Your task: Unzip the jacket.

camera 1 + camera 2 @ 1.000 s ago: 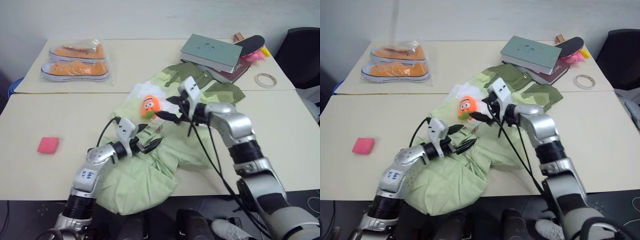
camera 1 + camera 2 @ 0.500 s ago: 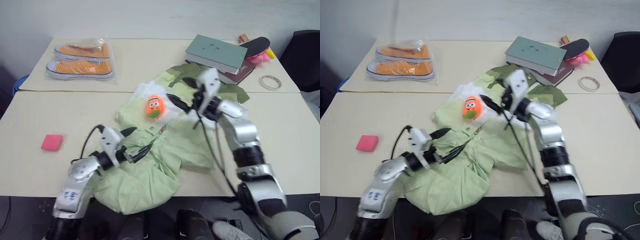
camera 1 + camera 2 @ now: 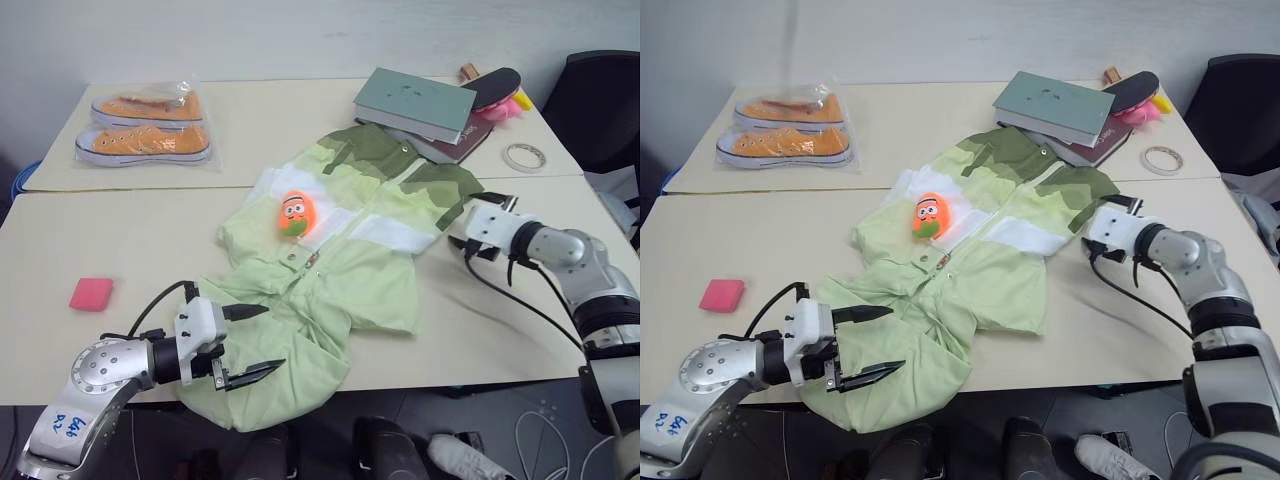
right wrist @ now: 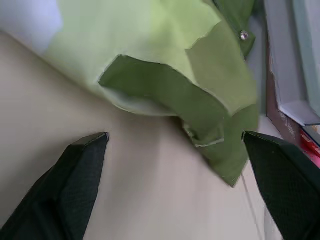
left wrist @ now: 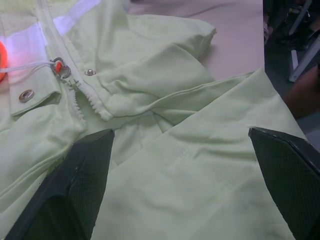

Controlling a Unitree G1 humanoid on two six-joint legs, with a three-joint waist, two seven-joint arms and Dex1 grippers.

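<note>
Jacket [image 3: 340,250] lies spread across the middle of the tabletop [image 3: 130,230], hem toward the upper right, hood bunched over the near edge at lower centre. An orange toy [image 3: 294,214] sits on its white band. The left claw [image 3: 248,342], at lower left of the head views, hangs with both black fingers spread wide over the crumpled hood, pinching nothing. The right claw [image 3: 1098,232], at centre right, is just beside the olive hem, its fingers also apart and empty. The left wrist view adds what the head views cannot resolve: the zipper teeth [image 5: 82,97], a silver snap [image 5: 26,95] and a small orange pull [image 5: 58,66] on a white cord. The right wrist view shows the olive hem edge [image 4: 220,145] lying on bare tabletop just beyond the spread fingers.
</note>
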